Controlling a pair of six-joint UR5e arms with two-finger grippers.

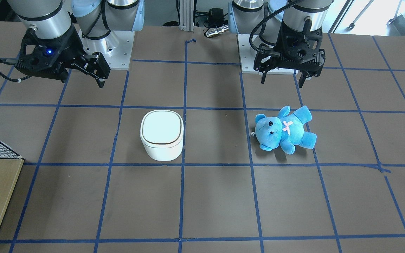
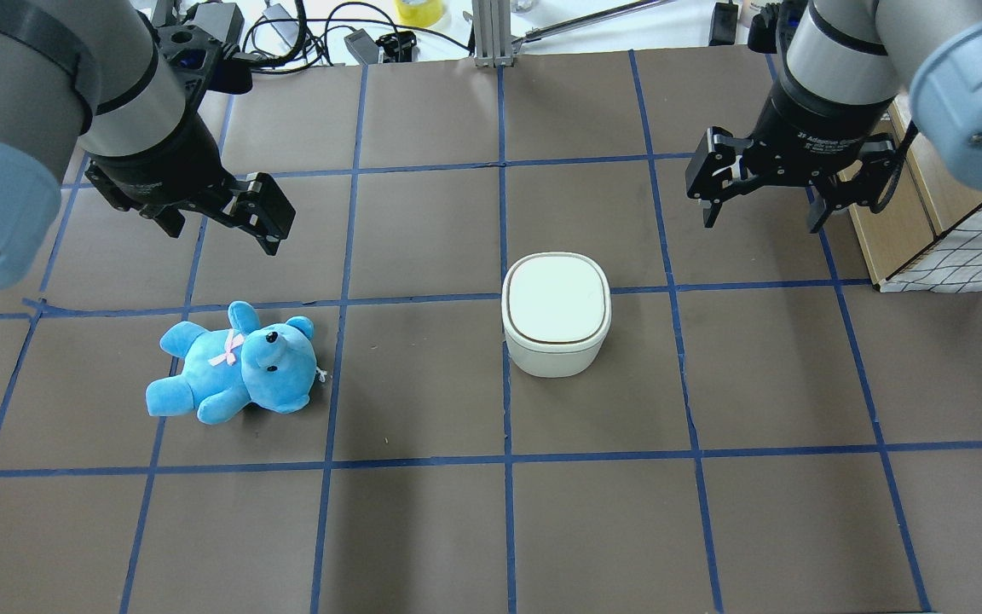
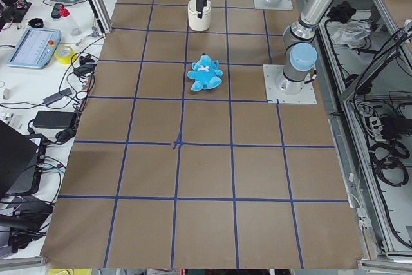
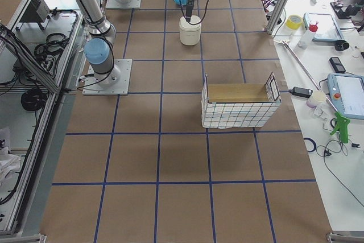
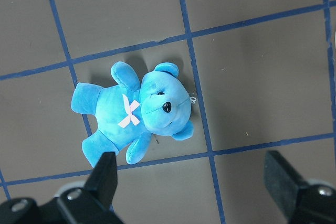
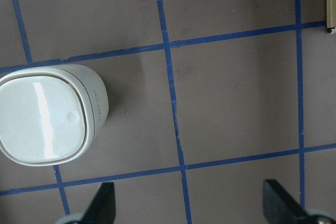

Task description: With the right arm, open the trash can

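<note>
Brown paper over the counter [image 2: 423, 529], squared off in blue tape, likely to give repeatable spots for props. Over its far right, the right arm [image 2: 840, 77] poised high, presumably leaving room to descend. Near the centre, the trash can [image 2: 556, 315], upright, lid [image 6: 42, 114] flat and closed, slightly toward that arm's side for easy reach. Well apart, a blue teddy bear [image 2: 235, 367] lying face up, seemingly awaiting a drop-in. Smaller still, the right end effector [image 2: 761, 217], spread wide, gripping nothing, offset from the can rather than above it. Likewise wide and empty, the left end effector [image 1: 282, 81], near the bear. On the lid, a small round dimple [image 6: 73, 115], probably the press point.
</note>
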